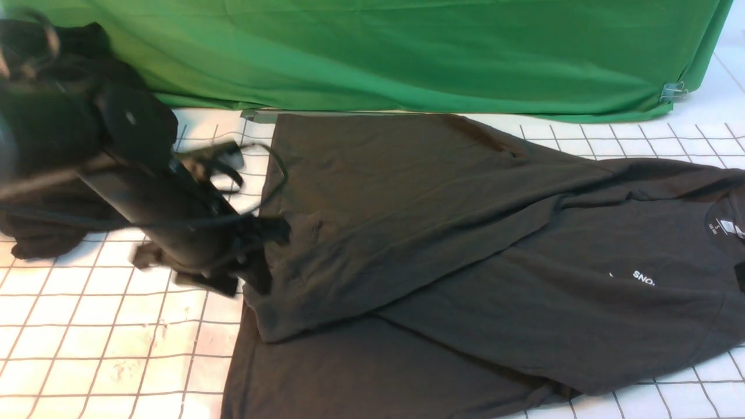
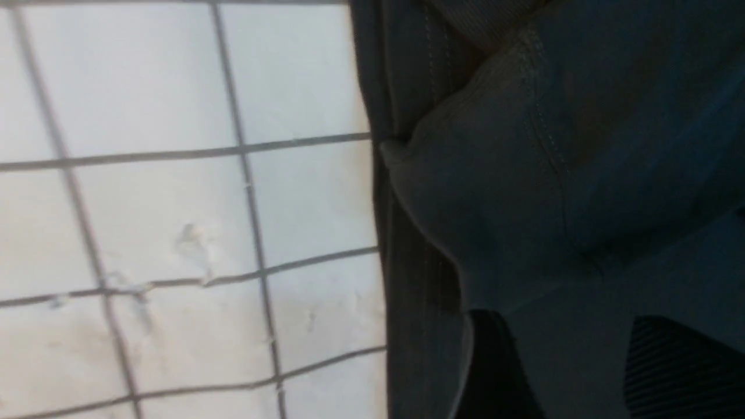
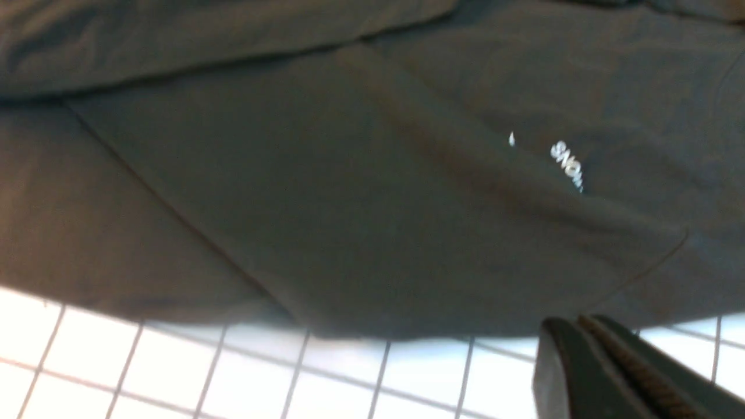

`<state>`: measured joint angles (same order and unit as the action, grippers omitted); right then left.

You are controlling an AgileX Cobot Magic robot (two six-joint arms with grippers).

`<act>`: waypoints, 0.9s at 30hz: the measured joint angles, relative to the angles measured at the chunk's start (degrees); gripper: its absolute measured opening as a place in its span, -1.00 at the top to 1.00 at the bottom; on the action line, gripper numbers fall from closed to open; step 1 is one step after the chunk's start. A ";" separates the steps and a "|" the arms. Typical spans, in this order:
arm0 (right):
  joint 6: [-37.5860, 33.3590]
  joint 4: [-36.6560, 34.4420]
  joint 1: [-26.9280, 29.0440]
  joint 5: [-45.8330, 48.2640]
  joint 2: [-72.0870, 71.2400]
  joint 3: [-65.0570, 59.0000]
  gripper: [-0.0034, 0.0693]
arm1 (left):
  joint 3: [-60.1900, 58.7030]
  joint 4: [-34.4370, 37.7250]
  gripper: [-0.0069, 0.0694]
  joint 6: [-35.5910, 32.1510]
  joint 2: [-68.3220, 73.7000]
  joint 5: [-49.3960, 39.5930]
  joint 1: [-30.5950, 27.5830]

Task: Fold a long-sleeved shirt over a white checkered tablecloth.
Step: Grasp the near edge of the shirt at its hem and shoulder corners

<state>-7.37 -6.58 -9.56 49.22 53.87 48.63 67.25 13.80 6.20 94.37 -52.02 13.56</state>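
Note:
The long-sleeved shirt lies dark grey across the white checkered tablecloth, its far part folded over the body. The "SNO" print and the neck label show at the right. My left gripper is at the shirt's left hem edge. In the left wrist view its fingers stand apart, open, with the shirt lying between and under them. My right gripper is shut on nothing, over the tablecloth beside the shirt. It is outside the front view.
A green fabric backdrop hangs along the far side, held by a metal clip at the right. A black shapeless heap of cloth lies at the far left behind my left arm.

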 joint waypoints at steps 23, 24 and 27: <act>-1.27 -0.32 0.00 0.66 5.93 0.00 0.90 | -24.02 5.69 -0.21 5.46 -2.68 14.15 4.69; -1.27 -0.32 0.00 0.61 6.20 0.00 0.89 | -23.96 5.69 -0.17 5.46 -2.55 14.10 4.69; -1.27 -0.32 0.00 -0.26 6.75 0.00 0.88 | -23.78 5.32 0.00 5.42 -2.12 13.97 4.69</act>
<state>-8.64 -6.90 -9.56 48.96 60.62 48.63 43.46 19.12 11.62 92.24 -38.05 18.25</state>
